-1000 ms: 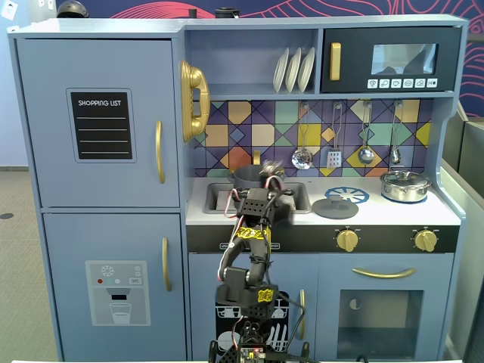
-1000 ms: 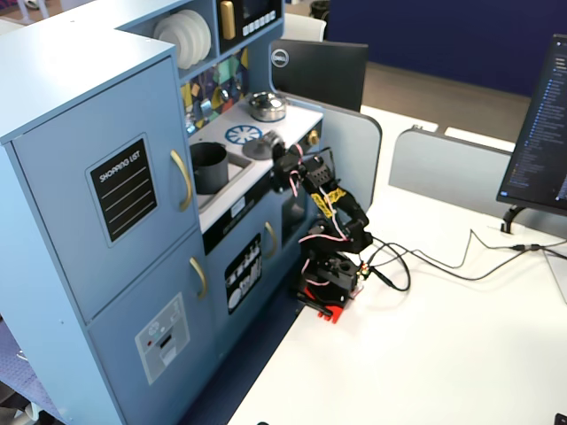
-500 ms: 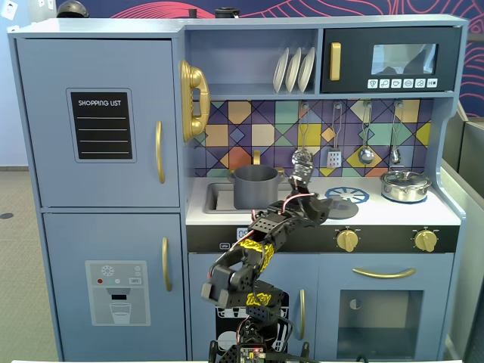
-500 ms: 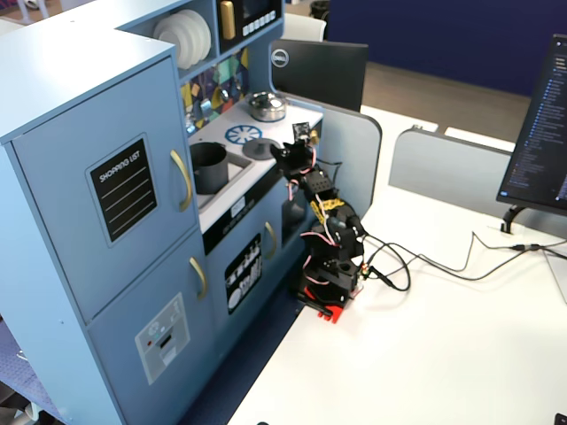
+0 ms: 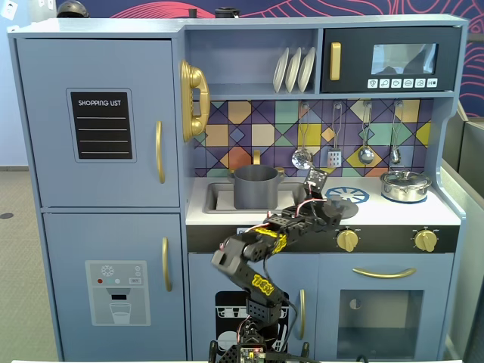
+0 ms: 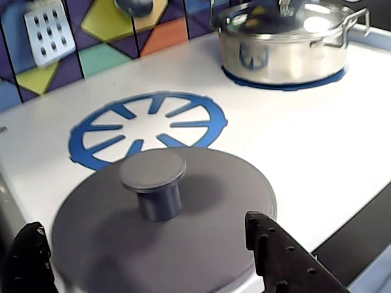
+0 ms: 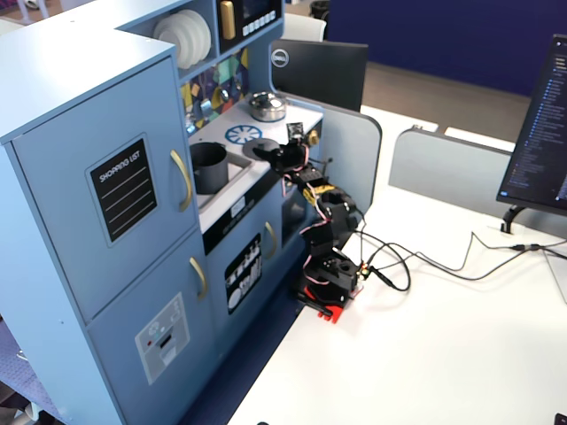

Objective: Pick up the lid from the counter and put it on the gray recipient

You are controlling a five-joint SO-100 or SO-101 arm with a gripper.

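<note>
The dark-gray lid [image 6: 201,201] with its center knob [image 6: 154,174] lies flat on the white counter, partly over the blue burner mark [image 6: 146,125]. My gripper [image 6: 142,224] is open just above the lid. Its black fingers [image 6: 278,253] stand wide apart on either side, and the knob sits a little ahead of them, untouched. In a fixed view the gripper [image 5: 327,206] hovers at the lid [image 5: 344,208]. The gray pot [image 5: 255,187] stands open in the sink to the left, also visible in a fixed view [image 7: 208,166], where the lid [image 7: 260,144] lies beyond it.
A shiny silver lidded pot [image 5: 405,185] stands on the right burner, also in the wrist view [image 6: 281,43]. Utensils [image 5: 333,155] hang on the tiled back wall. Stove knobs [image 5: 347,240] line the counter's front edge. Cables [image 7: 416,261] trail over the white table.
</note>
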